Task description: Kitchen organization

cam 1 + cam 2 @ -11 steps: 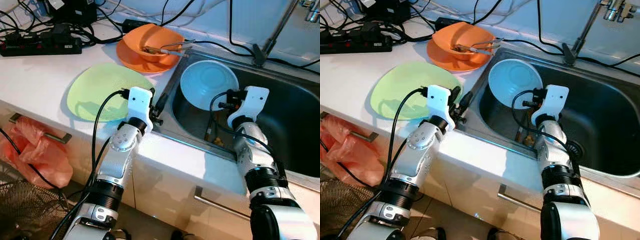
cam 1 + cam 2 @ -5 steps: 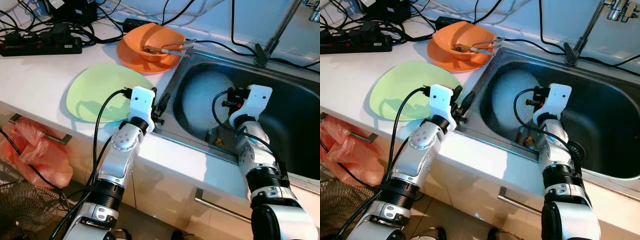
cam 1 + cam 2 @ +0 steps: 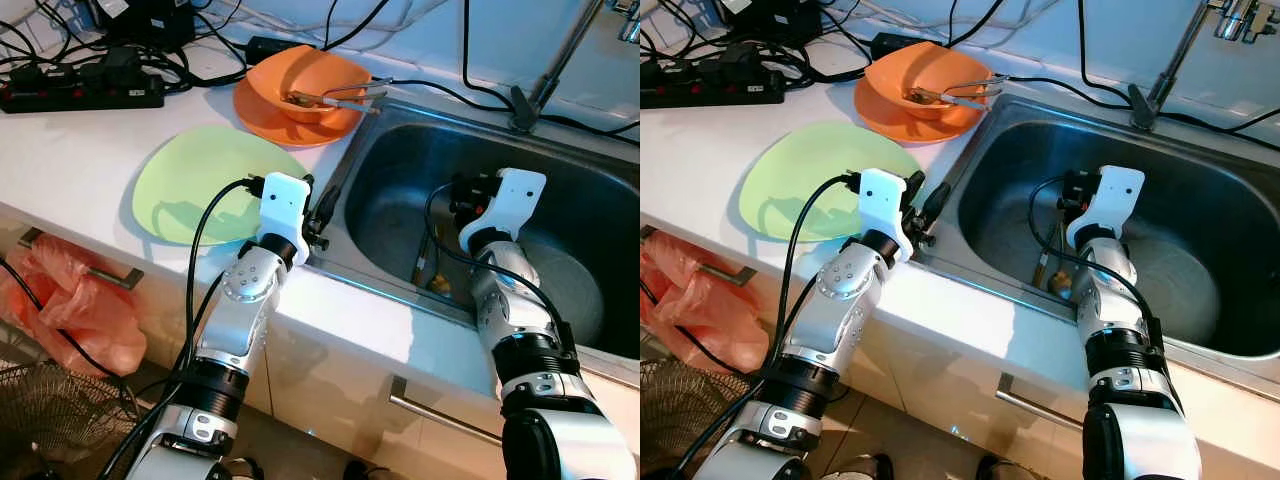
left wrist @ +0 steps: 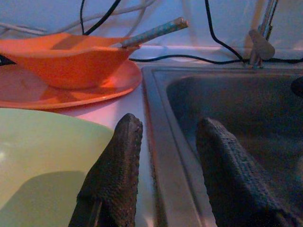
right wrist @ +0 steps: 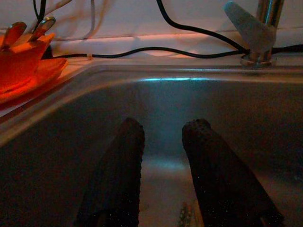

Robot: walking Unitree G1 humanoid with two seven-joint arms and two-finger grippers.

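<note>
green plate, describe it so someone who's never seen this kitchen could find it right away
Start at the steel sink and move to the white counter on its left. The green plate lies flat there, just to the left of the left gripper. Unlike the orange plate behind it, it is pale green and carries no bowl.

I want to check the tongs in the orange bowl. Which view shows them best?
The left eye view: the tongs lie in the orange bowl, seen whole from above. The right eye view matches. The left wrist view gives one handle side-on; the right wrist view, handle ends.
</note>
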